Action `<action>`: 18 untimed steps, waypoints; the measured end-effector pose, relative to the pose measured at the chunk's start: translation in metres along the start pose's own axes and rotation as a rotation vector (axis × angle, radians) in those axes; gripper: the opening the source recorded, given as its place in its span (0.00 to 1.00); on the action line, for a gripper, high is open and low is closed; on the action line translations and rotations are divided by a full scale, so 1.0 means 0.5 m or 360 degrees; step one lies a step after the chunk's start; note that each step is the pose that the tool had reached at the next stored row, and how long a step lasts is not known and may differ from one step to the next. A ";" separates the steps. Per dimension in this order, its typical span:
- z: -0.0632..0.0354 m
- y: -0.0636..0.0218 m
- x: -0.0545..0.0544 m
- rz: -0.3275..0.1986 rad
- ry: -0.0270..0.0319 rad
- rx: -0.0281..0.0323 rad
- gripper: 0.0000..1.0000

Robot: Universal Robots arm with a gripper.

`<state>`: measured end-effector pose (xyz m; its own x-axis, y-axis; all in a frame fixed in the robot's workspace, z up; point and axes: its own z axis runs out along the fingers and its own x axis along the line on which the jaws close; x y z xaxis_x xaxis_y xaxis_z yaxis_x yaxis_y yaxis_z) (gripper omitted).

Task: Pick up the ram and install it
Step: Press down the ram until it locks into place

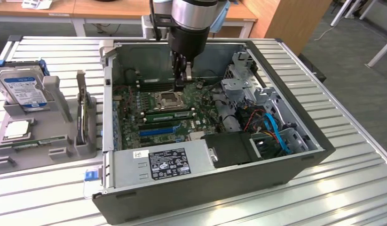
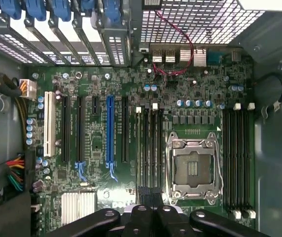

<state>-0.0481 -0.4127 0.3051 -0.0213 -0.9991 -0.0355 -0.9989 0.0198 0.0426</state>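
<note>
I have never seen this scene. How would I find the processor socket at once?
Look into the open computer case lying on the slatted table, at the green motherboard inside. Near the board's middle sits the processor socket. It is the one square, silver-framed part; the memory slots on both sides of it are long, narrow and black.

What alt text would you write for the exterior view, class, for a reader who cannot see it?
A robot arm's shut gripper reaches down into an open computer case, just above the motherboard beside the empty processor socket. On the exterior view's left, a grey holder carries a blue-labelled hard drive.
</note>
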 end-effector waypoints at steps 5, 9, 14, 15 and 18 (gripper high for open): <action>-0.004 0.000 0.000 0.0000 0.00002 0.00000 0.10; -0.020 0.001 -0.001 0.0000 0.00000 0.00000 0.10; -0.036 0.002 -0.002 0.0000 0.00000 0.00000 0.10; -0.036 0.001 -0.002 0.0000 -0.00002 0.00001 0.10; -0.036 0.001 -0.002 0.0000 0.00000 -0.00001 0.10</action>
<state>-0.0481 -0.4125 0.3233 -0.0214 -0.9991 -0.0355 -0.9989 0.0199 0.0427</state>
